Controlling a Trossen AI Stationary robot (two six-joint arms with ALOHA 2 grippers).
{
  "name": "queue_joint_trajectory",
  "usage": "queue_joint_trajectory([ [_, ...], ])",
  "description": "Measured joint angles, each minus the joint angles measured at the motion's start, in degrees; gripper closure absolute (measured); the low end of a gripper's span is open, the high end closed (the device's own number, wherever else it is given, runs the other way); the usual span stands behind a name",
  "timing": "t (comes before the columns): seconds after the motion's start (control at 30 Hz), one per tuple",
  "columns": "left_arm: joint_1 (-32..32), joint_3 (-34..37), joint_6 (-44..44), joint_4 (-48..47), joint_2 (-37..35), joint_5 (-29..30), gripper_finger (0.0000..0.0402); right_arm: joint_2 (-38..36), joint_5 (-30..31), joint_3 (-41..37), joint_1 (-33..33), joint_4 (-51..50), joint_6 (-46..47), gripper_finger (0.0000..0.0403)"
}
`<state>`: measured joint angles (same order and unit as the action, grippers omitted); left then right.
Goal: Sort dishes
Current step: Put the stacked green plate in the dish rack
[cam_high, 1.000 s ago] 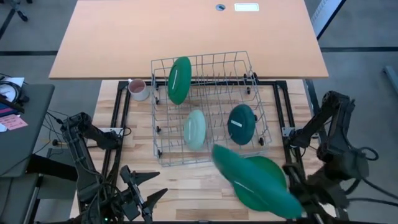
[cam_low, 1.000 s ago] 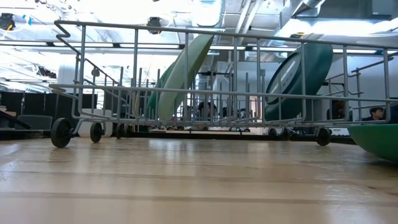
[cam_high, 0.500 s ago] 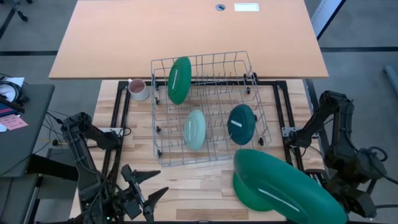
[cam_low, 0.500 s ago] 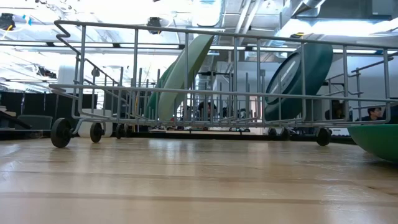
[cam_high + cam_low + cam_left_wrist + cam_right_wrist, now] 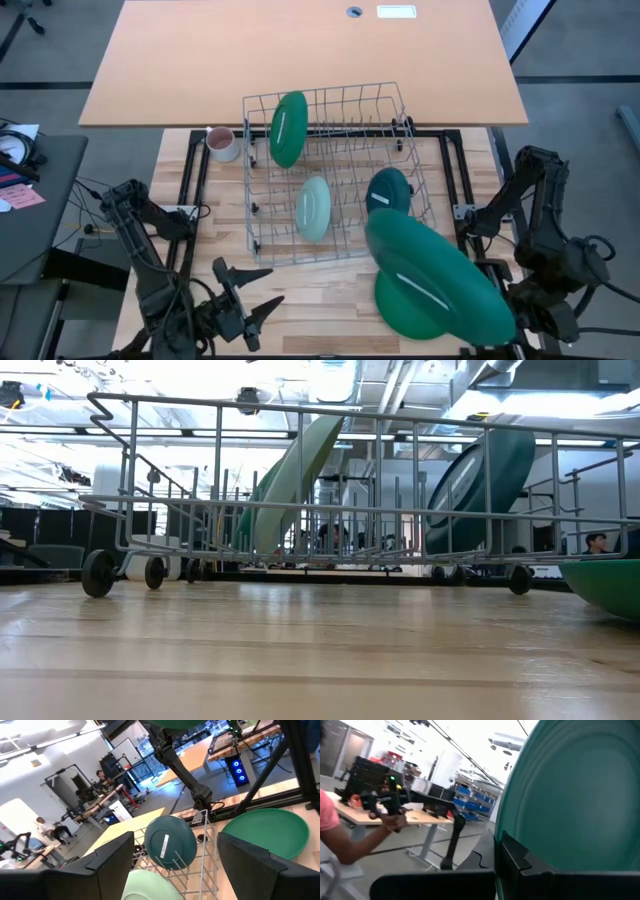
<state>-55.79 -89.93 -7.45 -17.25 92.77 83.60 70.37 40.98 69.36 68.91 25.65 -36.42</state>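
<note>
1. A wire rack (image 5: 335, 170) is seen standing on the wooden table (image 5: 300, 300), toward its far half.
2. Three plates are held upright in the rack: a large dark green plate (image 5: 288, 128) at the far left corner, a pale mint plate (image 5: 313, 208) near the middle front, and a teal plate (image 5: 387, 190) on the right side, partly hidden in the high view.
3. A pinkish-white mug (image 5: 221, 143) is seen on the table just beside the rack's far left corner, outside it.
4. Another large green plate (image 5: 405, 310) is seen lying flat on the table, in front of the rack's right corner.
5. A third large green plate (image 5: 435, 280) is held tilted in the air above that flat plate, its upper edge overlapping the rack's front right corner in the high view.
6. The right end effector (image 5: 507, 852) is clenched on this lifted plate's rim; it is found at the table's near right corner.
7. The left end effector (image 5: 245, 305) is seen at the near left of the table, fingers spread apart, nothing between them. In its wrist view the teal plate, mint plate and flat green plate are all visible past the fingers (image 5: 117, 857).
8. In the low view only the rack, the plates standing in it and the flat plate's edge are shown; no end effector is seen there.
9. A person's arm (image 5: 355, 840) is seen in the room beyond, in the right wrist view.
</note>
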Motion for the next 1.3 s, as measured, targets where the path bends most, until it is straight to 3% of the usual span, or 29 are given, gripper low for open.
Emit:
queue_joint_trajectory([
  [0.13,1.3,0.0,0.6,0.0,0.0,-2.3,0.0123,0.0,0.7,0.0,-0.9,-1.3,0.2,0.0399],
  [0.33,3.0,0.0,3.0,-0.1,0.0,-7.1,0.0123,0.0,7.0,0.0,-1.2,-1.6,0.4,0.0399],
  [0.53,5.1,0.0,16.0,-8.0,0.0,-14.4,0.0123,0.0,10.8,0.0,-2.0,-1.6,0.4,0.0399],
  [0.7,7.0,0.0,24.2,-16.6,0.0,-14.9,0.0123,0.0,15.9,0.0,-2.0,-1.7,0.0,0.0398],
  [0.83,8.8,0.0,27.0,-18.3,0.0,-14.9,0.0123,0.0,19.2,0.0,-2.3,-1.7,-1.2,0.0398],
  [1.17,11.2,0.0,27.3,-17.9,0.1,-14.9,0.0099,0.0,18.9,0.0,-2.7,-1.6,-1.3,0.0398],
  [1.23,11.2,0.0,25.9,-17.2,0.1,-15.0,0.0090,0.0,16.4,0.0,-2.8,-1.5,-0.1,0.0398],
  [1.3,11.1,0.0,23.5,-15.5,0.1,-15.0,0.0084,0.1,9.7,0.0,-3.7,-1.0,1.3,0.0398],
])
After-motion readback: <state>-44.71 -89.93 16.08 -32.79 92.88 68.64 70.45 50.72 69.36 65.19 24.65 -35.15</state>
